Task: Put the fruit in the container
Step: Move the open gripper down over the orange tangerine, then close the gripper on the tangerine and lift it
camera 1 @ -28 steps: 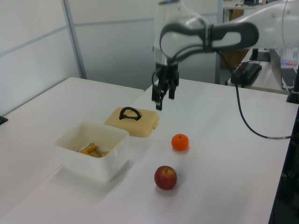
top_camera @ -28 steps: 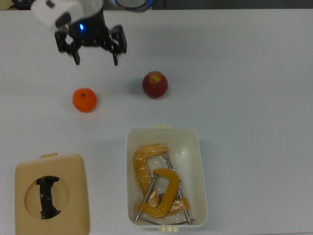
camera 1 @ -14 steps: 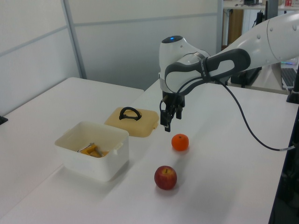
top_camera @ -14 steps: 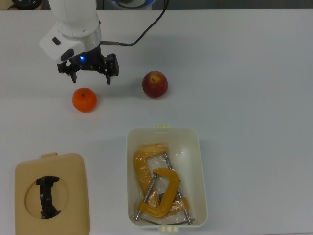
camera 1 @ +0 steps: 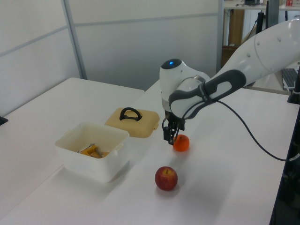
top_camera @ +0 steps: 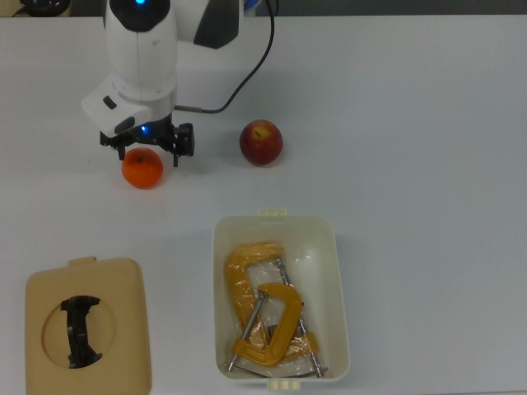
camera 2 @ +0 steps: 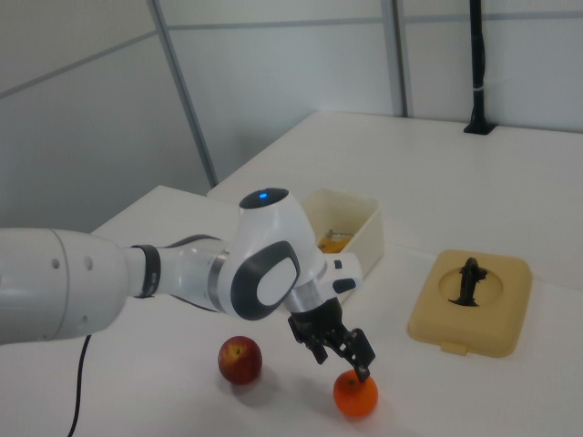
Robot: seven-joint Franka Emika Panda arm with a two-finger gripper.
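Since a second ago the gripper (top_camera: 147,152) has dropped over the mandarin (top_camera: 142,170), up-left of the container (top_camera: 338,280) in the top view, fingers spread, empty; center them before closing.

A broad white table (camera 1: 42,112) fills the scene, its surface matte and evenly lit with only soft shadows. In the left view it meets a second white tabletop along a seam running back toward the wall. Behind the tables stand pale grey wall panels (camera 1: 117,42) divided by thin metal frame strips (camera 1: 75,40), 2 upright and 1 horizontal. At the left view's upper right, a wooden cabinet (camera 1: 236,28) and a cluttered desk (camera 1: 286,77) sit in a dimmer area. In the right view, a black post (camera 2: 476,68) rises from the far table edge against the same grey panels.
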